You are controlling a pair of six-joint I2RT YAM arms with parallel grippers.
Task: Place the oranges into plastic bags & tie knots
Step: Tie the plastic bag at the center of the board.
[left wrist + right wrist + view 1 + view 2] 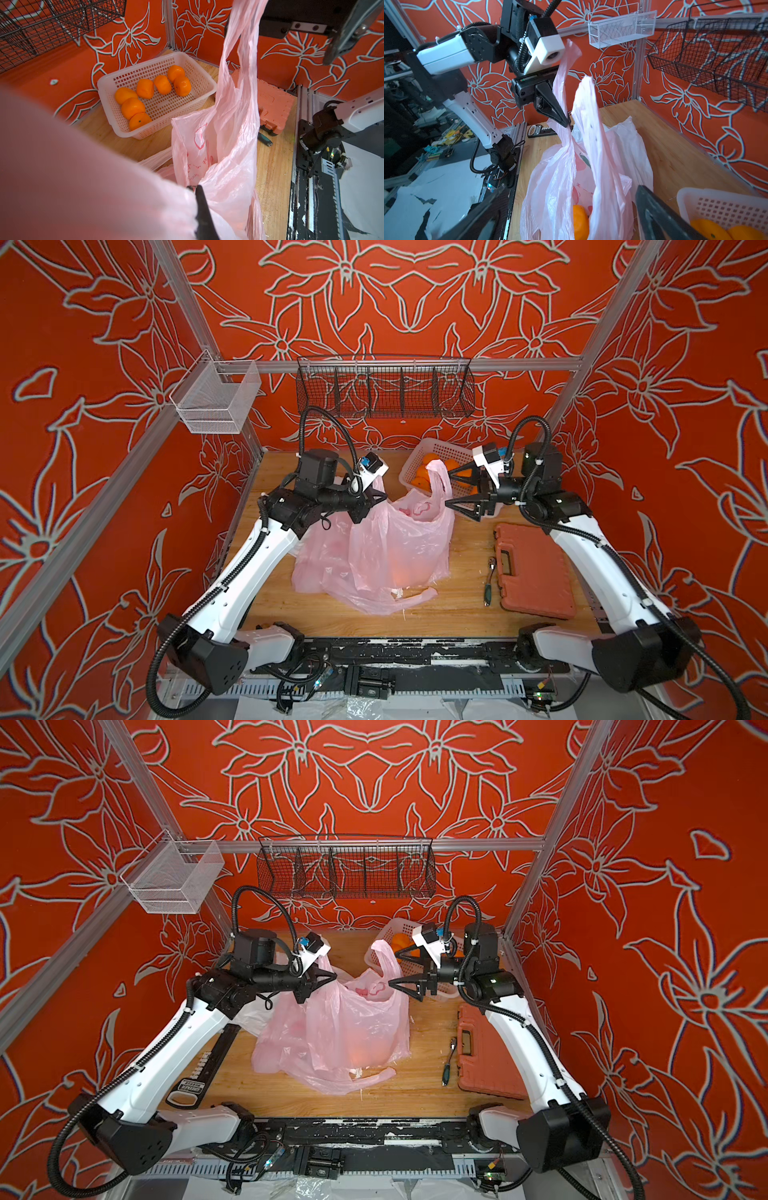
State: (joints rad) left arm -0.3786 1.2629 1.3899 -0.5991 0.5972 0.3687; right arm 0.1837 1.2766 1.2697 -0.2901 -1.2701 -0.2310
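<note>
Left hand (567, 124) clamped tight on one handle loop (560, 87) of the pink bag (395, 547), holding that strap up above the desk (457, 605). Bag body sags on the desk between the two arms, mouth partly spread. Second handle loop (588, 116) stands up free of both hands. Right hand (448, 490) spread wide and empty, just beside that free loop, in front of the white basket (145, 62). Seven oranges (145, 89) lie in the basket at the back of the desk. At least one orange (580, 216) sits inside the bag.
</note>
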